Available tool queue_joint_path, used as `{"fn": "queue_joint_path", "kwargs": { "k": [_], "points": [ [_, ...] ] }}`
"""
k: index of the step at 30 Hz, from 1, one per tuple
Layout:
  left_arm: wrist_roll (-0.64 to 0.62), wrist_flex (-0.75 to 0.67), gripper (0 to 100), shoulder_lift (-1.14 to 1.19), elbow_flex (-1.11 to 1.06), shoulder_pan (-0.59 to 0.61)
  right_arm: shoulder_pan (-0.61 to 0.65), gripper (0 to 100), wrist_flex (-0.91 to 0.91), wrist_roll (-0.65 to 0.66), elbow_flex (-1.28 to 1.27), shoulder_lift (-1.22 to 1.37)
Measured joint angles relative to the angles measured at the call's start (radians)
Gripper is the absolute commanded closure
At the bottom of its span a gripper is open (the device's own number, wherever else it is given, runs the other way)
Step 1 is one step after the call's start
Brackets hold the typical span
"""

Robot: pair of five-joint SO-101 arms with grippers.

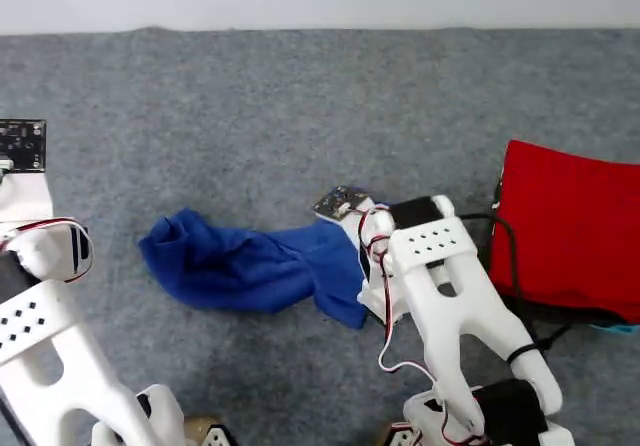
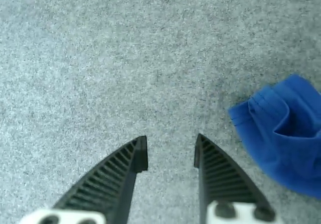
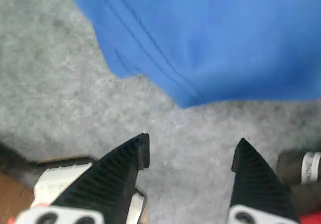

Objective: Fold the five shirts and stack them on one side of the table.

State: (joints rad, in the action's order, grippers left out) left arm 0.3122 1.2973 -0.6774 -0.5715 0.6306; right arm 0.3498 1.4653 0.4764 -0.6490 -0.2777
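The high view takes in a crumpled blue fabric shirt [image 1: 250, 261] in the middle of the grey felt tabletop [image 1: 300, 96], with a folded red shirt [image 1: 570, 231] beside the right arm. The wrist views give the fingers: the left claw [image 2: 170, 143] is released over bare felt near the blue shirt, and the right claw [image 3: 193, 146] is released beside its hem.

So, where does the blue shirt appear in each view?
High view: blue shirt crumpled at mid-table.
Left wrist view: its bunched end, to one side of the open left hand.
Right wrist view: its hem, just ahead of the open right hand.
Shared landmark: grey table cover.
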Motion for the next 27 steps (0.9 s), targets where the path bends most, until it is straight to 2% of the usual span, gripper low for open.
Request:
{"fn": "queue_joint_path", "kwargs": {
  "k": [13, 15, 20, 27],
  "points": [
    [0.000, 0.000, 84, 0.000, 0.000, 0.000, 0.002, 73.1, -0.232, 0.003, -0.003, 0.318],
    [0.000, 0.000, 84, 0.000, 0.000, 0.000, 0.002, 76.4, -0.253, 0.003, 0.002, 0.331],
    [0.000, 0.000, 84, 0.000, -0.038, 0.000, -0.011, 93.4, -0.273, 0.002, 0.037, 0.370],
    [0.000, 0.000, 84, 0.000, -0.064, 0.000, -0.018, 98.7, -0.272, 0.035, 0.114, 0.416]
  ]
}}
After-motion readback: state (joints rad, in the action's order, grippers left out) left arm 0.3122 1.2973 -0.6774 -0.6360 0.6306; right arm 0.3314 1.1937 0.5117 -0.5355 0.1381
